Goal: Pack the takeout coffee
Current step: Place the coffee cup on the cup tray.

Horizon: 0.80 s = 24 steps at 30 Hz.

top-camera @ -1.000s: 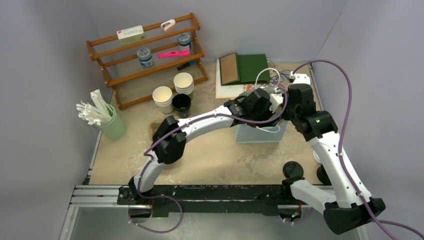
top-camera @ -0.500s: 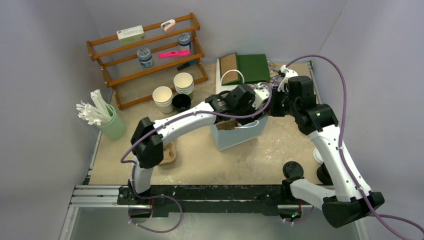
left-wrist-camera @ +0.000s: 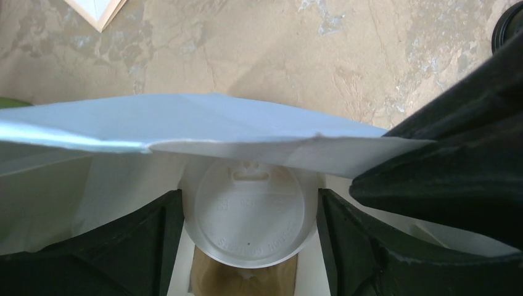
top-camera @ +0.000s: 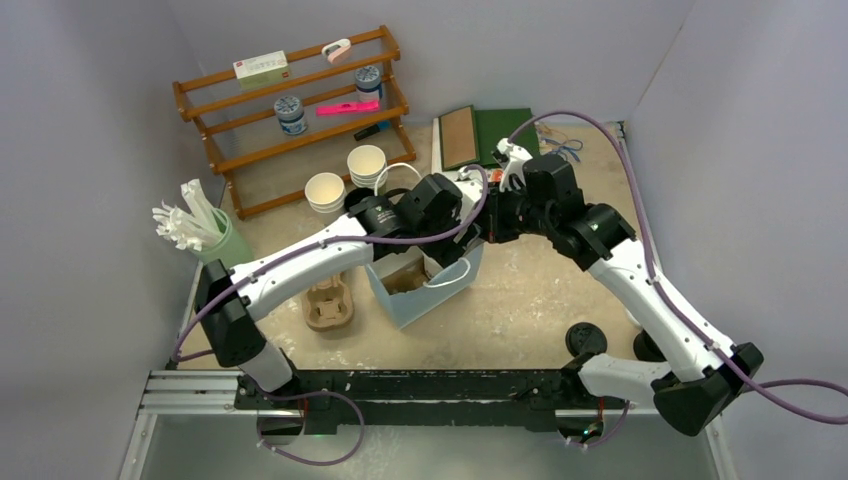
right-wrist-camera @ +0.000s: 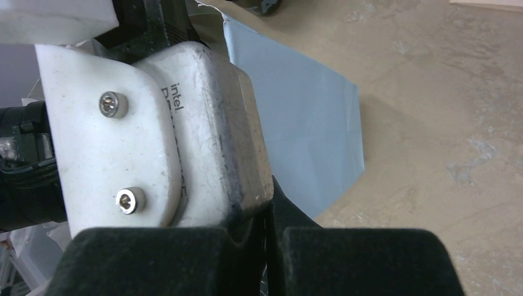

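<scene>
A cream-white takeout coffee cup with a white lid [left-wrist-camera: 247, 228] sits low inside a pale blue paper bag [top-camera: 428, 296], over a brown floor. My left gripper [left-wrist-camera: 248, 197] reaches down into the bag, and its black fingers press the lid's rim on both sides. My right gripper [top-camera: 489, 216] is shut on the bag's rim at the right side. In the right wrist view, the right gripper [right-wrist-camera: 270, 209] shows closed fingers, with the bag's blue wall [right-wrist-camera: 296, 123] beyond them. Loose black lids lie near the right arm's base.
A brown pulp cup carrier [top-camera: 328, 306] lies just left of the bag. Two stacks of lidless cream cups [top-camera: 367, 165] stand behind. A green mug of wrapped sticks [top-camera: 226, 252] is at the left, a wooden shelf [top-camera: 300, 110] at the back, and green pads [top-camera: 505, 135] at the back right.
Both arms and the bag have travelled left and toward the near edge. The bag now stands beside the cup carrier, which was hidden under the left arm before.
</scene>
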{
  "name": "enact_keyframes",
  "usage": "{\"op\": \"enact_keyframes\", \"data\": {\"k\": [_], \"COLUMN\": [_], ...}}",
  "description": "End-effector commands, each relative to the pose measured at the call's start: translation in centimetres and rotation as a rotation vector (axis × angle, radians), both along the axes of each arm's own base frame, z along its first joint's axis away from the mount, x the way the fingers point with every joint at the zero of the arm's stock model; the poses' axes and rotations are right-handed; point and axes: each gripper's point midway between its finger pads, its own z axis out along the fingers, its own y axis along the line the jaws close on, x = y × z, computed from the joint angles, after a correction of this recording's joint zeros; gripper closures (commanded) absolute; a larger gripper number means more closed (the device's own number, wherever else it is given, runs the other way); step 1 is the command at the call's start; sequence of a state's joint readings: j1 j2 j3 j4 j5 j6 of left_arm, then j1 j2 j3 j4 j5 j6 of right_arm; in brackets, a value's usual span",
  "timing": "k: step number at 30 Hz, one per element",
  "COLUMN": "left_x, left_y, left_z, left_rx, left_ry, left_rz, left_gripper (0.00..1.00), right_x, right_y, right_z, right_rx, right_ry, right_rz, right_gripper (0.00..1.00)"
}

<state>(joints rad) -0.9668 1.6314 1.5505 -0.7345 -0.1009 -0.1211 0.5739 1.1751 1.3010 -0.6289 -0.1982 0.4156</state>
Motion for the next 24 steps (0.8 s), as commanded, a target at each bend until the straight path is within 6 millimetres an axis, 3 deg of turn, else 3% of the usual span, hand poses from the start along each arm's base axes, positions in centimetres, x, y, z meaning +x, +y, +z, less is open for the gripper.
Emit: {"op": "enact_keyframes", "data": {"k": [1,5,13,18,24], "left_x": [-2.2,-2.5,-2.4,-1.3,-2.2], "left_y": [-1.5,-1.2,-1.2,-0.5,1.6], "left_z": [2.0,1.4,0.7,4.6,8.6], "left_rx": [-0.087,-0.084,-0.067,-0.108,-0.176], "left_ry": [-0.025,-0.013,0.0,-0.1,-0.15], "left_rz": [-0.086,-0.079,-0.066,-0.025,0.005], "left_gripper": [0.56,0.49,0.55,0.56,0.57], "right_x": [1.1,1.2,0.9,1.7,1.8], "right_y": [2.7,2.9,2.8,2.4,2.9], "right_z": [2.0,1.6,0.3,2.3,6.4], "right_rx": [0.099,0.101,0.096,0.083,0.117], "right_ry": [-0.088,-0.101,-0.096,-0.244,-0.453], "right_rz": [0.061,0.07,0.079,0.104,0.186], "right_gripper": [1.0,1.0,1.0,1.0,1.0]}}
